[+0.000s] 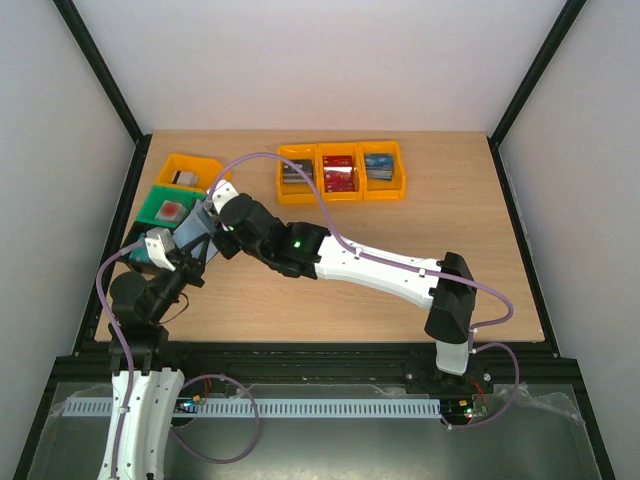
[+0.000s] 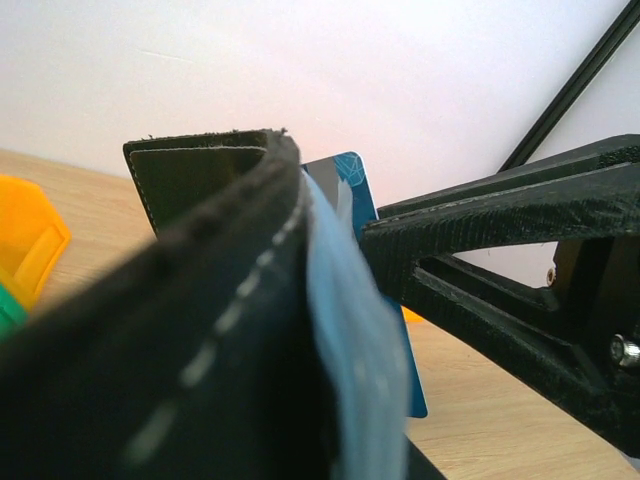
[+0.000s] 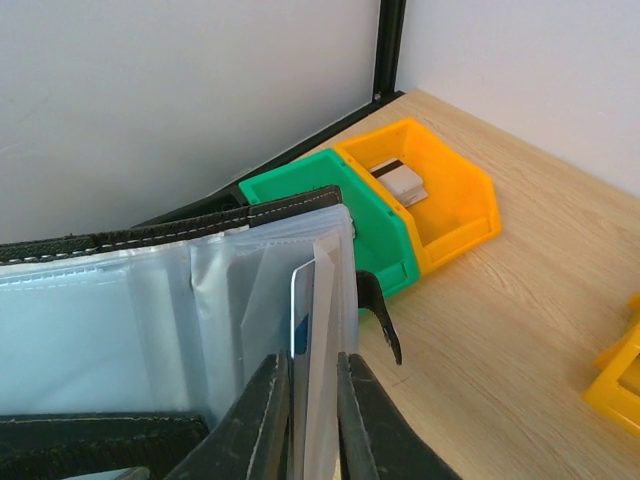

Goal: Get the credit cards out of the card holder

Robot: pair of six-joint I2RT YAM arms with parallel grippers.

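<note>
My left gripper (image 1: pixel 183 256) is clamped on the card holder (image 3: pixel 120 300), held upright at the left side of the table (image 1: pixel 420 230) beside the green bin (image 3: pixel 300 186). My right gripper (image 3: pixel 310 362) straddles a blue credit card (image 3: pixel 300 300) poking out of it; I cannot tell whether the fingers truly pinch.

The card holder (image 2: pixel 200 330) is black with a line of pale stitching, and its pockets (image 3: pixel 120 320) are a milky grey-blue. The card (image 2: pixel 345 185) poking out is blue with a lighter line pattern. The right tool (image 3: pixel 307 368) is black. The green bin (image 3: pixel 300 195) sits against an orange bin (image 3: pixel 455 205). The row of bins (image 1: pixel 318 172) is orange too, with grey, red and blue cards (image 1: pixel 339 178) inside. The tabletop (image 1: pixel 420 225) is light wood grain. The cable (image 1: pixel 262 154) is lilac.
</note>
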